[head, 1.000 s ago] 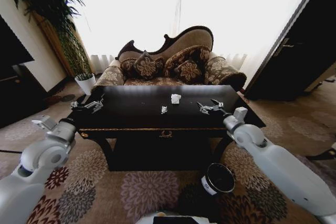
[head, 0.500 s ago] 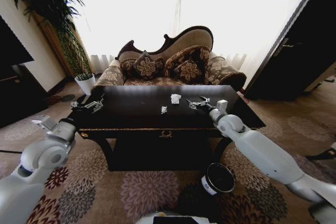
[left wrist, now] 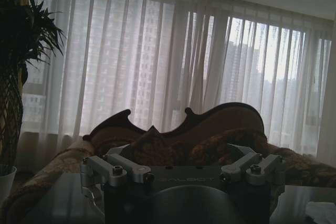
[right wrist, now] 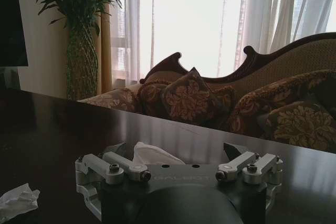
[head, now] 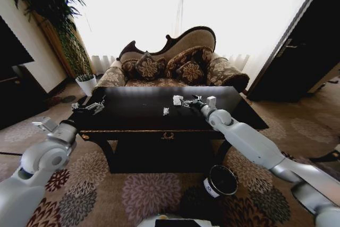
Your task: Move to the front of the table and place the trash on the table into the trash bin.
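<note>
Over the glossy black surface, seen from my head, my right arm reached across so that my right jaws sat just beside the white paper wad, spread to take it in. A smaller white scrap lay nearer the front edge. My left jaws hung idle at the left end, and they were spread open. The trash bin stood on the carpet by the right leg, within that arm's reach, I judged.

From my left wrist, a sofa stood before the curtains.

From my right wrist, my spread jaws flanked the wad lying between them but not pinched; the scrap rested off to one side.
</note>
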Available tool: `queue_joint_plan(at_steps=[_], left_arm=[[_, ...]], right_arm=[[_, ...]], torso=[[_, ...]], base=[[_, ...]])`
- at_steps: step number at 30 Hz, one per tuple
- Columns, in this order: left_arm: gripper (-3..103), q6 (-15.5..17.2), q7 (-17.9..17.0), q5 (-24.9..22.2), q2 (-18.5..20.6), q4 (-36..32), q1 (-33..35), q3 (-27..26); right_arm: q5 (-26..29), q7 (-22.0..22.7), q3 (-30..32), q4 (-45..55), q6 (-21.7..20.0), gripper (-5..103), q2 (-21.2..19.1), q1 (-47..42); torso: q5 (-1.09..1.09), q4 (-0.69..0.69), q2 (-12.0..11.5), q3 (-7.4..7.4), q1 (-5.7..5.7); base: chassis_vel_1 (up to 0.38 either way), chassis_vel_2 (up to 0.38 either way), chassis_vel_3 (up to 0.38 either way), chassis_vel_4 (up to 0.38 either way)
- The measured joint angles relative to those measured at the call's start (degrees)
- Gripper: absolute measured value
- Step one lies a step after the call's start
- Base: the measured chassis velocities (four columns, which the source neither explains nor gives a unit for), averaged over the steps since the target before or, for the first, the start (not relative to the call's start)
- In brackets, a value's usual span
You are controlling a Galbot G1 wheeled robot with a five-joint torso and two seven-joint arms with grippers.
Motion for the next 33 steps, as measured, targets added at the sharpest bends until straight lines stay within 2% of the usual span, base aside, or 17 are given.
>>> queue_joint_plan(at_steps=[10,26,30,31,33], left_arm=[[100,0.0,0.0,0.0,0.0,0.0,0.0,0.0],[100,0.0,0.0,0.0,0.0,0.0,0.0,0.0],[100,0.0,0.0,0.0,0.0,0.0,0.0,0.0],[100,0.0,0.0,0.0,0.0,0.0,0.0,0.0],[100,0.0,0.0,0.0,0.0,0.0,0.0,0.0]], right_arm=[[-0.36,-0.18,-4.14,-3.12,0.45,100,2.24,2.94],[0.6,-1.12,-7.09,-4.66,1.4,101,3.3,3.01],[0.63,-1.53,-7.91,-5.81,1.89,83,3.84,3.41],[0.63,-1.53,-7.91,-5.81,1.89,83,3.84,3.41],[0.22,-1.8,-8.3,-6.29,2.22,73,4.11,3.54]], torso=[[0.01,0.0,0.0,0.0,0.0],[0.0,0.0,0.0,0.0,-0.01],[0.0,0.0,0.01,0.0,-0.01],[0.0,0.0,0.01,0.0,-0.01],[0.0,0.0,0.01,0.0,0.0]], base=[[0.0,0.0,0.0,0.0],[0.0,0.0,0.0,0.0],[0.0,0.0,0.0,0.0],[0.0,0.0,0.0,0.0],[0.0,0.0,0.0,0.0]])
